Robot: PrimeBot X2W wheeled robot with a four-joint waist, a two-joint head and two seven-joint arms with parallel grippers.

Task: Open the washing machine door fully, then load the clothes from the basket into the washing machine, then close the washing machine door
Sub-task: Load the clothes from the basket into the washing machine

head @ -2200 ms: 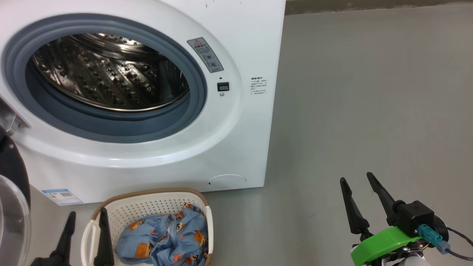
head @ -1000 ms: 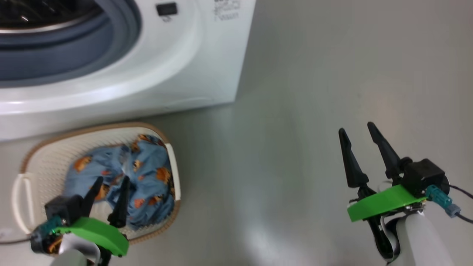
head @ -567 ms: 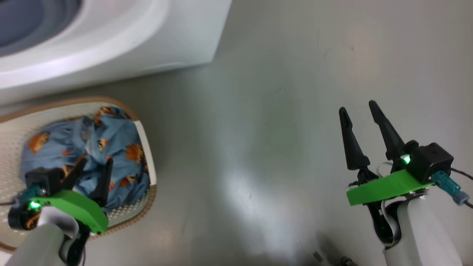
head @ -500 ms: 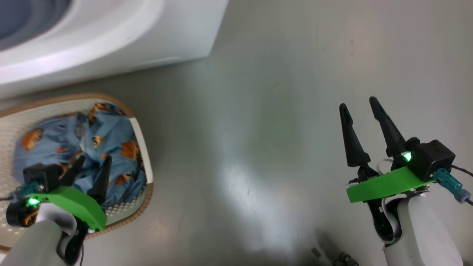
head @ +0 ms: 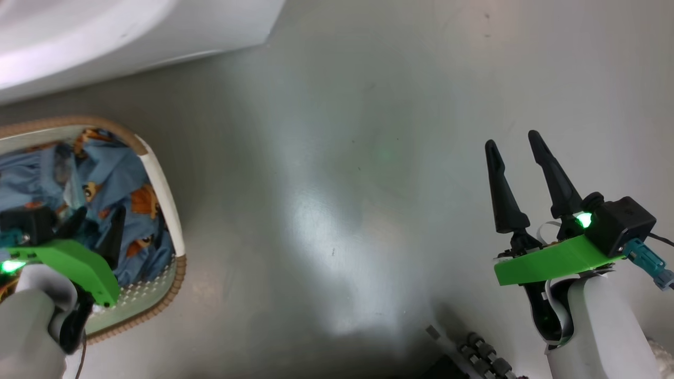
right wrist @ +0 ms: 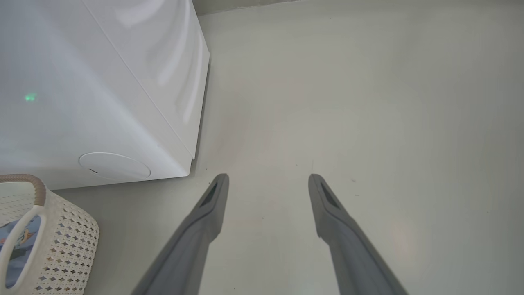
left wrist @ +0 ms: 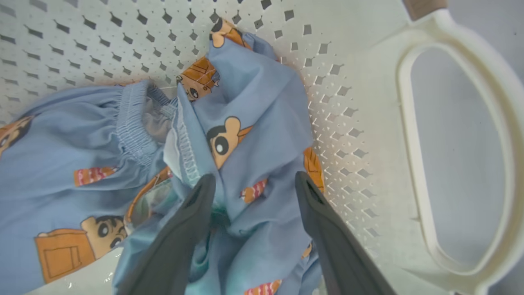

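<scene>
Grey, shiny floor (head: 337, 158) lies under everything, with soft reflections of light on it.

At 9 o'clock of the head view the clothes (head: 131, 210) lie crumpled inside the basket (head: 163, 200), so none of them is loaded yet. The left gripper (left wrist: 254, 178) hangs over this heap with its two fingers spread wide. It holds nothing. I judge that the loading step is only at its beginning: the grasp, the carrying to the drum and the closing are all left to do. How the door stands I cannot tell from these views.

The washing machine (head: 131, 26) stands at 11 o'clock, just beyond the basket. The right gripper (head: 512, 139) waits at 4 o'clock, well apart from both, its fingers also spread and empty above bare floor.

The left wrist view gives what the head view cannot. The finger at 7 o'clock has its tip above a fold of the blue cloth, while the other stands over cloth near the perforated wall. The right wrist view adds a round cover (right wrist: 114, 165) low on the machine's front at 9 o'clock.
</scene>
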